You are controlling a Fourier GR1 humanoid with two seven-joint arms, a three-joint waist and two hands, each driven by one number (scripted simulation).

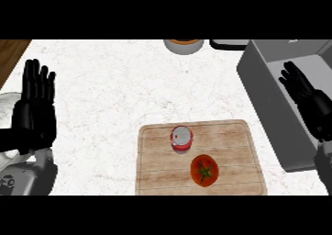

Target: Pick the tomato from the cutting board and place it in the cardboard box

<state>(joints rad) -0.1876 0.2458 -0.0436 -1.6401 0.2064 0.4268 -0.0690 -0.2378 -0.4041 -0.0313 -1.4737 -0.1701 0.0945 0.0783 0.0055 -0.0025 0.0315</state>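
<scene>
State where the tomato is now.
In the head view, the tomato lies on the cutting board, low and right of centre, just below a red-and-white container.

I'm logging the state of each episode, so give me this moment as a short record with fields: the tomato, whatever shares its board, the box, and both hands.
tomato: lies on the cutting board, near its lower edge, untouched
also on board: small red container, just above the tomato in the view
box: grey, open at the top, right of the board
left hand: open, fingers up, at the view's left, holds nothing
right hand: open, over the box, holds nothing
task status: tomato not yet picked
</scene>
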